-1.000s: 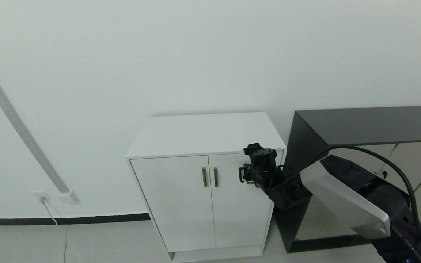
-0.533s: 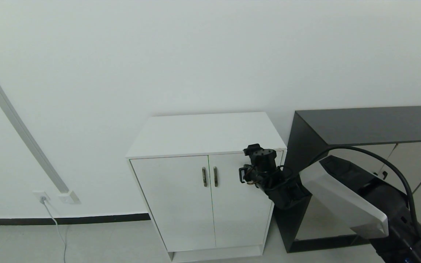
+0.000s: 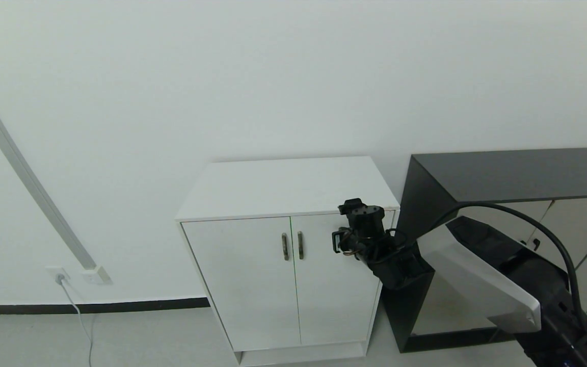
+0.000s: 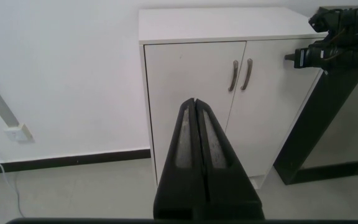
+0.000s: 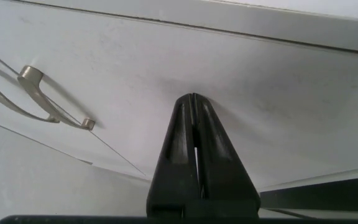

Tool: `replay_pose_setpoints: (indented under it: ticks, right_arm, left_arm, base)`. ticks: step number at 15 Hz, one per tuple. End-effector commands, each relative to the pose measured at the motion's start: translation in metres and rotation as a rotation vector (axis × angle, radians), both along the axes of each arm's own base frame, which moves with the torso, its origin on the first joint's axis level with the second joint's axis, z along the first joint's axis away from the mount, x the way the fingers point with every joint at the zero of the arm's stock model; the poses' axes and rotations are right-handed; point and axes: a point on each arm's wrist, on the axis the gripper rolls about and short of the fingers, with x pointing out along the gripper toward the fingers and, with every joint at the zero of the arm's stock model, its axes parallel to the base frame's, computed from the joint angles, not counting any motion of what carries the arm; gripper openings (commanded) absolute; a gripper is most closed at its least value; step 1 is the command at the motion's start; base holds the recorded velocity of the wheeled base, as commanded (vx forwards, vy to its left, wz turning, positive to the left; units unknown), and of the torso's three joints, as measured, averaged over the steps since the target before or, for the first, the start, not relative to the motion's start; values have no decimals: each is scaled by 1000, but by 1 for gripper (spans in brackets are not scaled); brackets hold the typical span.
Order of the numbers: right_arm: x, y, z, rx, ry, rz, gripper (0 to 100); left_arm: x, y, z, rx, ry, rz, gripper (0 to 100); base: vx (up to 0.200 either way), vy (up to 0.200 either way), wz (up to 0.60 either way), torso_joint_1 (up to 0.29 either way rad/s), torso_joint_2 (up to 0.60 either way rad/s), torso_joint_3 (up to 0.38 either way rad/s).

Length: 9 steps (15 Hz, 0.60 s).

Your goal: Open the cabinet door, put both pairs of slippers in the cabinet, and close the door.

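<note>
The white cabinet (image 3: 273, 275) stands against the wall with both doors closed. Its two metal handles (image 3: 292, 246) sit side by side at the centre seam. My right gripper (image 3: 342, 243) is shut and empty. It is held close to the upper part of the right door (image 5: 241, 74), to the right of the handles (image 5: 48, 99). From its own wrist camera the right gripper (image 5: 194, 99) points at the bare door panel. My left gripper (image 4: 194, 104) is shut and empty, well back from the cabinet (image 4: 191, 93) and facing its left door.
A black cabinet (image 3: 507, 173) with grey doors stands directly to the right of the white one. A wall socket with a plugged cable (image 3: 60, 278) sits low on the left wall, under a slanted cable duct (image 3: 23, 173). Grey floor lies before the cabinet.
My right gripper has barely moved along the right door. The cabinet doors have stayed closed.
</note>
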Motion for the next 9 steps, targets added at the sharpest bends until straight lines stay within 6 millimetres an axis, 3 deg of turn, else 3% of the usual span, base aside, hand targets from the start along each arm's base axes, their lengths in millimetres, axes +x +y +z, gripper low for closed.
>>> replay_pose_setpoints:
  ticks: [1,5,9]
  right_arm:
    - [-1,-1,3,-2,-2,-11,0]
    - [-16,-10,12,-1,-17,-33,0]
    - [-42,-34,29,7,-32,-52,0]
  left_arm:
    - [0,0,0,0,1,1,0]
    - [0,0,0,0,0,1,0]
    - [0,0,0,-2,1,1,0]
  base:
    - [0,0,0,0,0,0]
    - [0,0,0,0,0,0]
    - [0,0,0,0,0,0]
